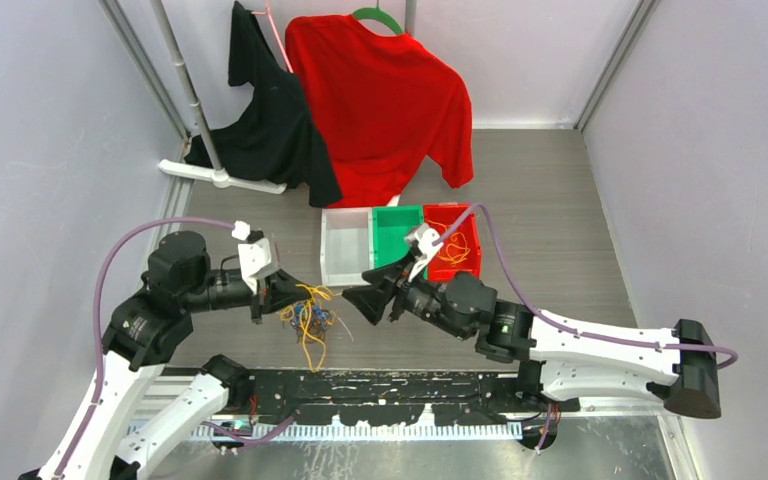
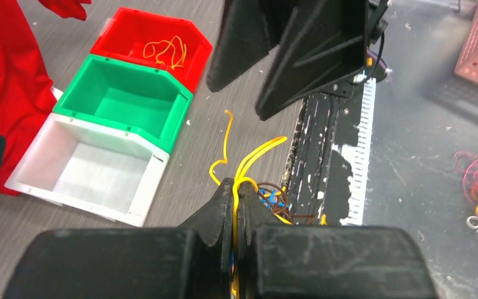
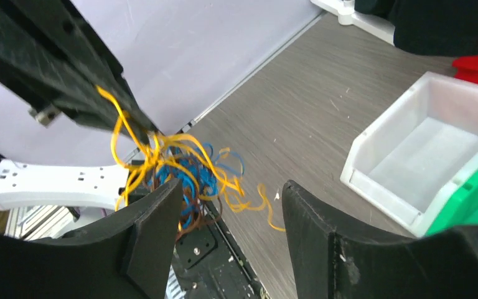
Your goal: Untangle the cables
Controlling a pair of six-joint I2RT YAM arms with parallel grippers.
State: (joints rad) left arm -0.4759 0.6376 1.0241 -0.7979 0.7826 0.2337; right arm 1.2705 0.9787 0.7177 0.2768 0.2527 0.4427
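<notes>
The left gripper (image 2: 236,190) is pinched tight on a yellow cable (image 2: 259,151) that loops out past its fingertips. Just beyond them lies a knot of brown and blue cables (image 2: 272,198). Farther ahead hangs the right gripper (image 2: 239,99), fingers apart. Ahead-left stand a white bin (image 2: 150,180), a green bin (image 2: 175,118) and a red bin (image 2: 194,57).

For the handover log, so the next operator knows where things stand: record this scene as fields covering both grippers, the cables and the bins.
left gripper: shut on a yellow strand of the cables, clump hanging from it
right gripper: open, beside the clump, holding nothing
cables: orange-yellow, blue and brown, knotted together
red bin: orange-yellow strands inside
green bin: empty
white bin: empty
</notes>
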